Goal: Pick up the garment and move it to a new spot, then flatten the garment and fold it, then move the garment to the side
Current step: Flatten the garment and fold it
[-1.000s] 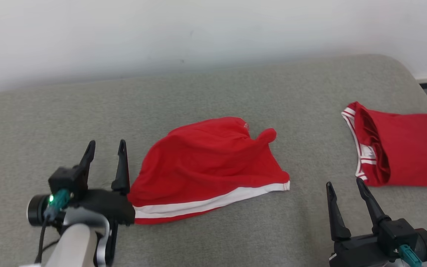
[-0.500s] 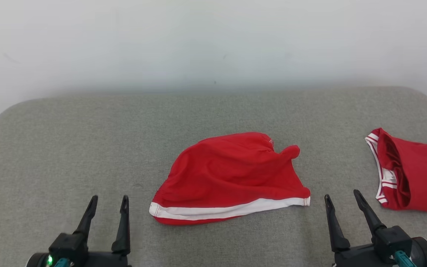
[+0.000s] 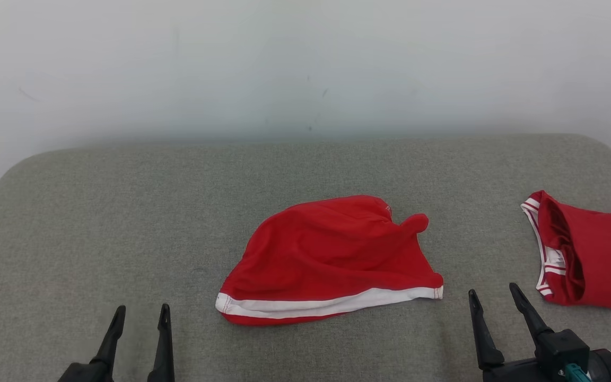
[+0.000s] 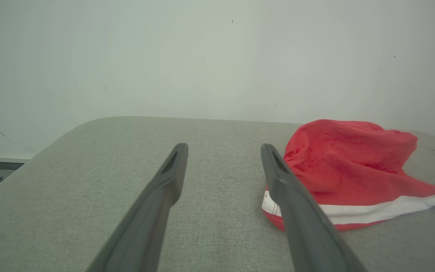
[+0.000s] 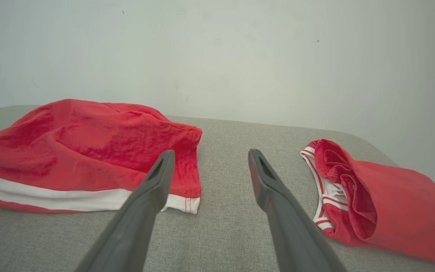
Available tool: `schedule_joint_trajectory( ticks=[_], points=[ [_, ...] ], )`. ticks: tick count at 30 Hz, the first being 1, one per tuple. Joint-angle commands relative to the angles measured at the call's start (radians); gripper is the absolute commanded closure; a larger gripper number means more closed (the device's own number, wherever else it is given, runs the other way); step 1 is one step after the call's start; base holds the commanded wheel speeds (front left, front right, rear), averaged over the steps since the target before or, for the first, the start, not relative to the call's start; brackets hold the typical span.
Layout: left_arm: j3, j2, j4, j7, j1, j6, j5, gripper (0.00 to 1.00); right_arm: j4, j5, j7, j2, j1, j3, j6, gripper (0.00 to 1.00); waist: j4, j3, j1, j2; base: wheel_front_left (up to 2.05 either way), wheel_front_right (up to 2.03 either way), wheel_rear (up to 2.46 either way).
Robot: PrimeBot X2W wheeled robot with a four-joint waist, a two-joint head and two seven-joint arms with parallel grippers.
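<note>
Lying rumpled in the middle of the worktop (image 3: 125,212), the red garment (image 3: 326,254) is neither flat nor folded; its white-banded hem (image 3: 332,303) faces the robot. Left tool (image 3: 142,307) and right tool (image 3: 492,289) are spread wide, holding nothing, and flank it. Stage: awaiting pick-up, or set down awaiting flattening. Either calls for a grip at the hem. The second red garment (image 3: 597,265), far right, is cut off by the frame, so its folds are unclear.

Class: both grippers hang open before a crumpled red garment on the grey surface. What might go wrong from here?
1. The crumpled garment looks layered; a pinch may catch only the top layer and bunch it.
2. A second red garment lies near the right gripper, which might grab or disturb the wrong one.
</note>
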State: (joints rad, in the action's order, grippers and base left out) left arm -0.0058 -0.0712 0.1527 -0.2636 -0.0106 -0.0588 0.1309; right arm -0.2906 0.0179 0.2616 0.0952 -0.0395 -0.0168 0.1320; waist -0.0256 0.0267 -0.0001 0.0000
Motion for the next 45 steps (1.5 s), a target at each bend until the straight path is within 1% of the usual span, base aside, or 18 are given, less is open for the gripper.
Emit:
schedule_joint_trajectory(
  ticks=[1,10,24,26,28,35,38,39,41,45],
  points=[
    [0.005,0.008,-0.006,0.000,-0.025,0.003,-0.006,0.00,-0.002,0.005,0.004,-0.004,0.010,0.001,-0.003,0.00,0.002,-0.003,0.0001,0.0000,0.00,0.00,0.00],
    [0.016,0.016,0.013,0.000,-0.011,-0.019,-0.025,0.00,-0.005,-0.004,0.004,-0.006,0.009,0.000,-0.003,0.00,-0.004,-0.007,0.0001,0.0000,0.00,0.00,0.00],
    [0.005,0.021,0.041,0.000,-0.019,-0.023,-0.038,0.00,-0.022,0.013,0.004,-0.012,-0.004,-0.001,-0.003,0.00,0.000,-0.008,0.0001,0.0000,0.00,0.00,0.00],
    [-0.014,0.021,0.100,0.000,-0.015,-0.032,-0.041,0.00,-0.040,0.020,0.000,-0.013,-0.013,-0.001,-0.003,0.00,0.000,-0.011,0.0001,0.0000,0.00,0.00,0.00],
    [-0.048,0.018,0.169,0.000,0.022,-0.039,-0.057,0.00,-0.061,0.024,-0.025,-0.011,-0.029,0.002,-0.003,0.00,-0.002,-0.016,0.0001,0.0000,0.00,0.00,0.00],
    [-0.104,0.018,0.356,0.000,0.165,-0.050,-0.050,0.00,-0.177,0.024,-0.164,0.009,-0.126,-0.013,-0.003,0.00,0.006,-0.060,0.0001,0.0000,0.00,0.00,0.00],
    [-0.126,0.020,0.425,0.001,0.235,-0.050,-0.044,0.00,-0.239,0.024,-0.183,0.016,-0.187,-0.028,-0.003,0.00,0.010,-0.090,0.0001,0.0000,0.00,0.00,0.00],
    [-0.126,0.020,0.425,0.001,0.235,-0.050,-0.044,0.00,-0.239,0.024,-0.183,0.016,-0.187,-0.028,-0.003,0.00,0.010,-0.090,0.0001,0.0000,0.00,0.00,0.00],
    [-0.142,0.020,0.466,0.002,0.275,-0.047,-0.042,0.00,-0.282,0.023,-0.180,0.019,-0.232,-0.039,-0.003,0.00,0.012,-0.111,0.0001,0.0000,0.00,0.00,0.00],
    [-0.169,0.020,0.539,0.004,0.351,-0.034,-0.021,0.00,-0.377,0.015,-0.181,0.023,-0.312,-0.066,-0.003,0.00,0.011,-0.149,0.0001,0.0000,0.00,0.00,0.00]
  ],
)
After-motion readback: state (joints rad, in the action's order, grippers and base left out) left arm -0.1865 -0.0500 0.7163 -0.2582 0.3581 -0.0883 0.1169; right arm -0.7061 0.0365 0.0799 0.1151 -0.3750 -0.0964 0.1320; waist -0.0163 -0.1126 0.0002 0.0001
